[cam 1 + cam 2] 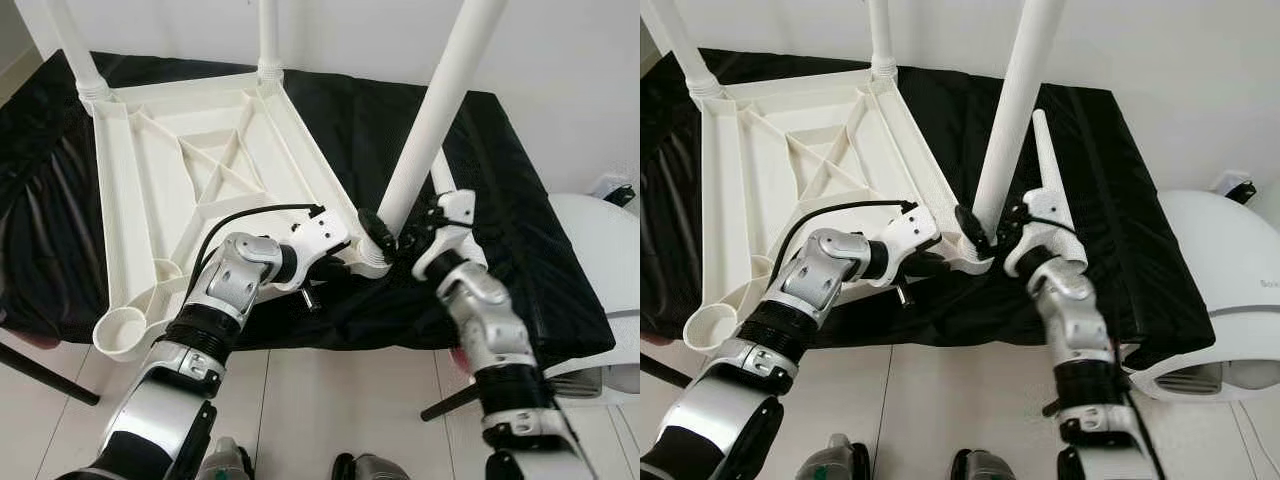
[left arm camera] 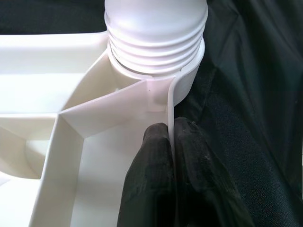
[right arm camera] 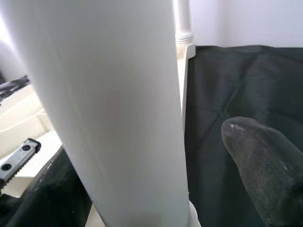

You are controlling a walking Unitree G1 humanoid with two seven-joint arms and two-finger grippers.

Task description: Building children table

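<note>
The left gripper [image 2: 171, 142] pinches the rim of the upturned white tabletop [image 1: 190, 170] on the black cloth [image 1: 520, 240]. Three legs stand in its corners, pointing up; a fourth [image 1: 1052, 190] lies flat. The right gripper [image 1: 395, 238] is open around the nearest leg [image 1: 435, 110].

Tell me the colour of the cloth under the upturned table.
Black cloth; clearest in the left eye view.
</note>
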